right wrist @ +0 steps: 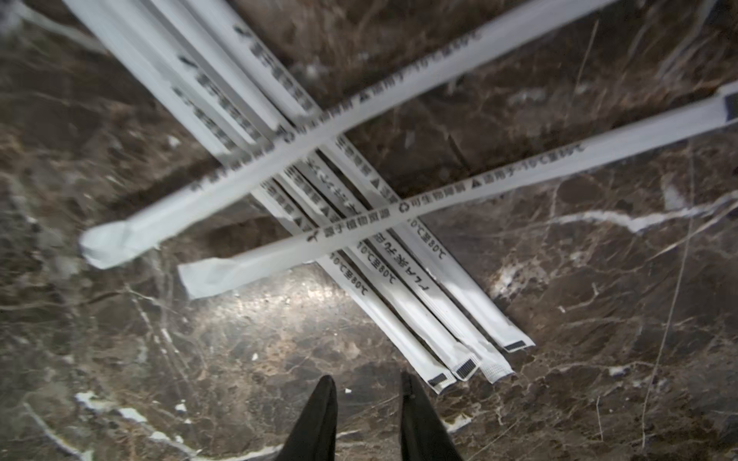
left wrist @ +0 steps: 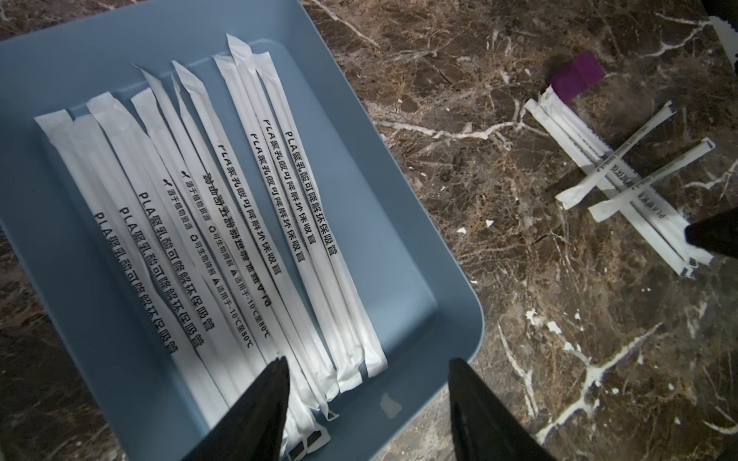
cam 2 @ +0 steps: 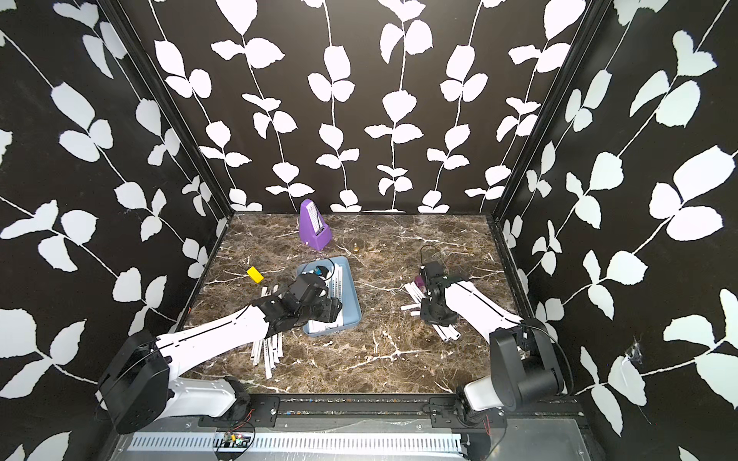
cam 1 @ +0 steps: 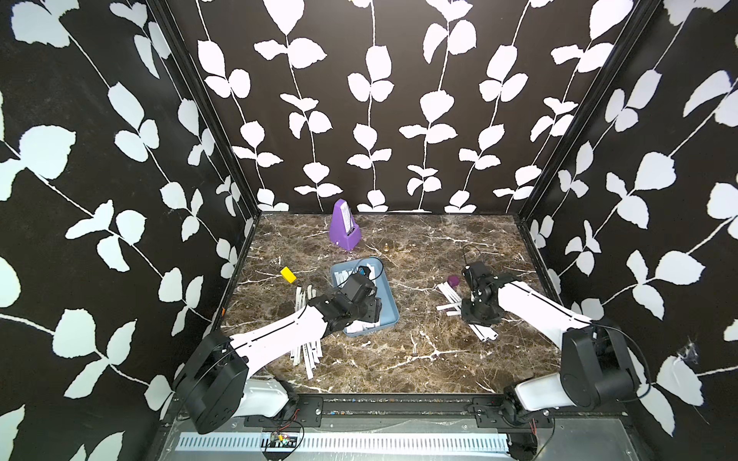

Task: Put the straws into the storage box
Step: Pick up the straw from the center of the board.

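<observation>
On tabletop (cam 1: 419, 359), straws (left wrist: 255, 223) in 3 lots: 1 in the storage box (left wrist: 403, 255) centre-left, 1 heap (cam 1: 305, 355) near-left, 1 crossed heap (right wrist: 359, 223) right. Judged light, flat, slick, easily creased; best pinched mid-length across the width. Left pincer (left wrist: 365, 363) spread, empty, over box; right pincer (right wrist: 367, 381) narrowly parted, empty, beside right heap's end.

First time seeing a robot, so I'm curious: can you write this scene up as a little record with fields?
Storage box: blue, holds a row of boxed straws
Left gripper: open, empty, above box
Right gripper: slightly open, empty, near crossed straws
Left pile: more straws lying loose outside the box
Also: purple metronome, yellow block
</observation>
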